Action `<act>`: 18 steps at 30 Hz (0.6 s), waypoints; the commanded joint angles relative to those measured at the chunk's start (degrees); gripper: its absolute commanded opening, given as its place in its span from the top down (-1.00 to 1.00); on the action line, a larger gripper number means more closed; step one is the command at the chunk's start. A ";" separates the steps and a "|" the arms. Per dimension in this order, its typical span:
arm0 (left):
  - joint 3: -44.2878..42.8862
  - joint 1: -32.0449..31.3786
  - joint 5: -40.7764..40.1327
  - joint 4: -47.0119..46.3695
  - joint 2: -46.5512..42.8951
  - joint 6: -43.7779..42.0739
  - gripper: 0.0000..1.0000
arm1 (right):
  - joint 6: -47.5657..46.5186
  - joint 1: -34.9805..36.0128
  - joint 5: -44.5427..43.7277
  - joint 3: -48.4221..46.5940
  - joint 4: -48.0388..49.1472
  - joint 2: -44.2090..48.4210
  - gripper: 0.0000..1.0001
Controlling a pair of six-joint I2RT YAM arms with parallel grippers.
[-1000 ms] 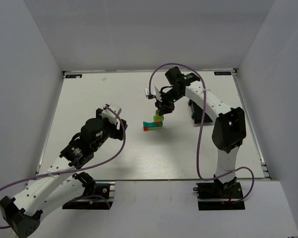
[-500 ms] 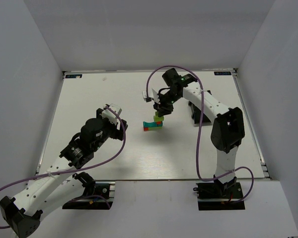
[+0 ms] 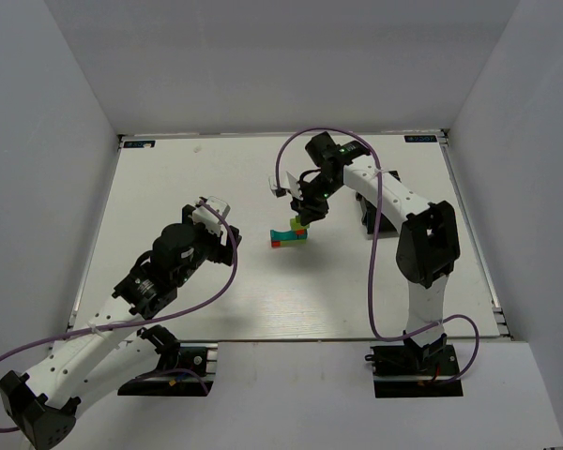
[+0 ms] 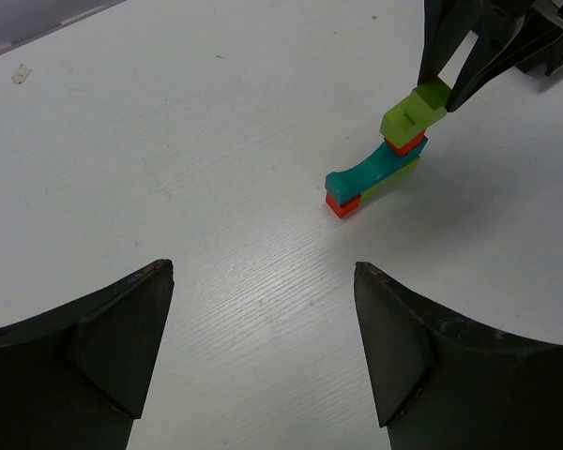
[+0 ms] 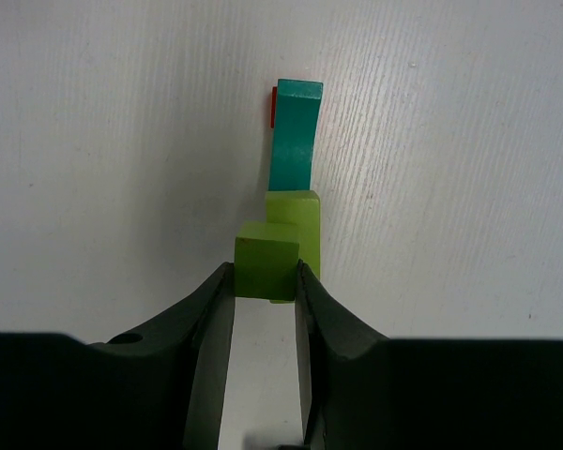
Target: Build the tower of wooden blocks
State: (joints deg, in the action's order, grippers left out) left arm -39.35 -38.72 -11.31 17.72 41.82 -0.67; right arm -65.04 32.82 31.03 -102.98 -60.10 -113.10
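Change since a second ago: the right arm's wrist has edged slightly left and nearer, while its fingertips stay over the same end of the stack; the stack and the left arm have not shifted. Judged meaning: fine alignment of a placement, not a carry. Right gripper [image 3: 303, 210]: clamped on a lime green block [image 5: 266, 266], fingers pinching its two side faces, not yet let go. Lime green block: sits on or just above the upper red block [image 4: 405, 144]; contact cannot be confirmed. A second lime surface lies just beside it, and whether that is the same piece cannot be told. Wood block tower [image 4: 375, 167]: mid-table, right of centre. A teal arch spans from a lower red block [image 4: 342, 202] at its left, near end to a yellow-green support at its right end, where the upper red block rests. Long axis: along the teal arch, roughly left to right, the right end slightly farther and taller. Left gripper [image 4: 263, 274]: jaws spread wide, empty, near and left of the tower and well apart from it, facing it. Table [image 3: 169, 187]: white. Remaining, as judged: seat the lime block squarely, then release.
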 commanded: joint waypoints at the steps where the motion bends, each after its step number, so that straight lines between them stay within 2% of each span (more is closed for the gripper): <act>1: -0.90 0.14 0.68 -0.66 -0.25 -0.30 -0.76 | -0.80 0.32 0.26 -2.31 -1.52 -0.37 0.94; 18: -0.90 0.14 0.68 -0.66 -0.25 -0.30 -0.76 | -1.23 0.31 -0.26 -3.10 -0.99 -0.54 0.91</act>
State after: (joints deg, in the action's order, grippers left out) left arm -39.35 -38.74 -11.31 17.72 41.82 -0.67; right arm -65.19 32.82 30.92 -103.31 -60.16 -113.21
